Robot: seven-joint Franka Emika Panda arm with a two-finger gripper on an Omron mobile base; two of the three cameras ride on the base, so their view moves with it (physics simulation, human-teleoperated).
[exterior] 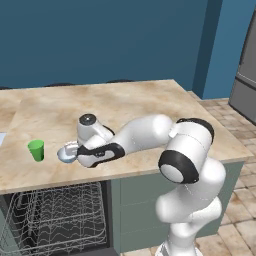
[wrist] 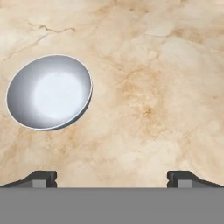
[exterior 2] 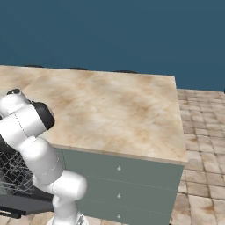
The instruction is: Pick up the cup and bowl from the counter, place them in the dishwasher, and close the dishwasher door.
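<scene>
Marbled tan stone counter [wrist: 153, 87] carries the smooth round pale bowl [wrist: 49, 92]; tapered green plastic cup [exterior: 36, 150] stands just left. Gripper [wrist: 112, 178] hovers over bare slab, jaws wide, empty.

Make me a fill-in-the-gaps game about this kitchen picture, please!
1. The cup standing on the counter is coloured ____.
2. The pincer hangs above the counter with its jaws ____.
3. The bowl is holding ____ inside it.
4. Under the counter, the dishwasher shows a silver wire ____.

Missing words: green; open; nothing; rack
</scene>
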